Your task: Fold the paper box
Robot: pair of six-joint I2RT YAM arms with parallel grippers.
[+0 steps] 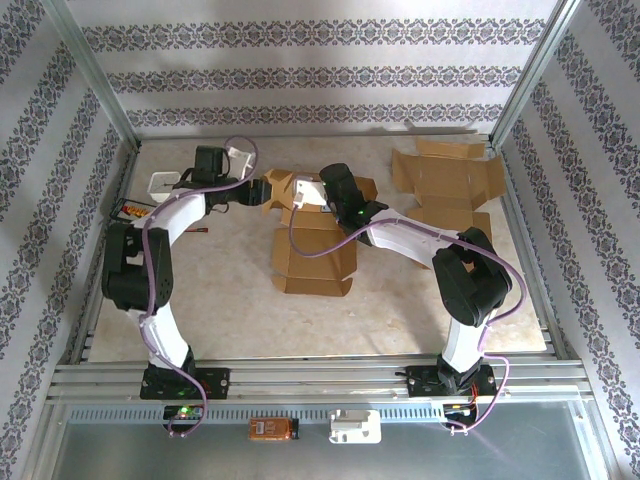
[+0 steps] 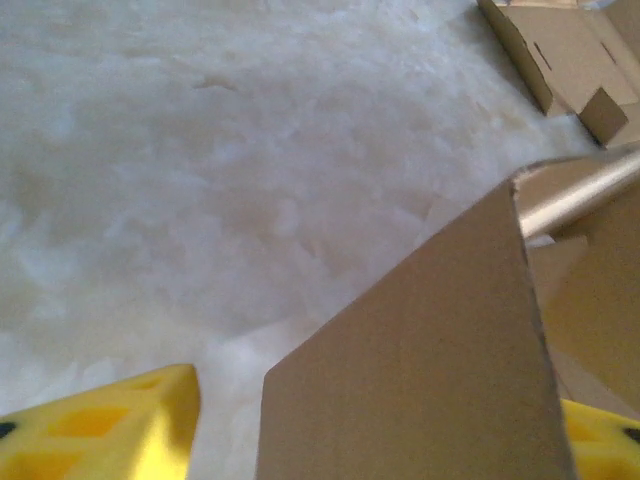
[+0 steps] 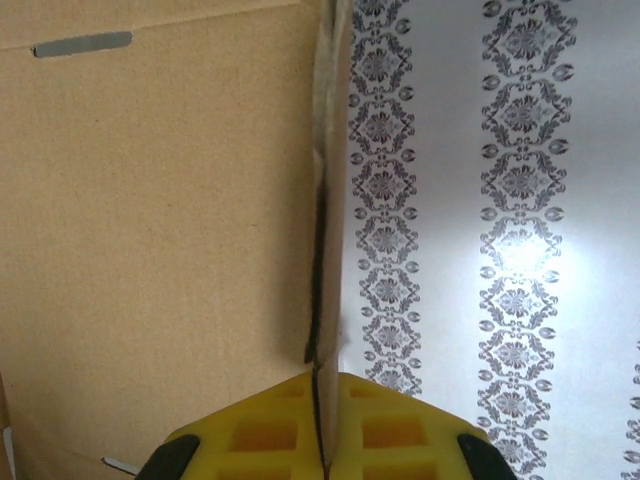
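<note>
- Box (image 1: 315,262) sits mid-table between the arms, long axis running away from the bases.
- Right gripper (image 1: 305,195) is at the box's far edge, clamped shut on an upright panel held edge-on between its pads.
- Left gripper (image 1: 255,190) is at the box's far-left corner, jaws apart. The flap (image 2: 420,350) stands between them, unpinched.
- My read: the left arm is nearest the flap, and the fold goes toward box centre.

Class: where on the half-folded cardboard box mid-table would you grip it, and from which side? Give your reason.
Best take the box by the top edge of an upright wall, coming from above. The walls are thin standing sheets, easy to pinch; the base lies flat on the table.
</note>
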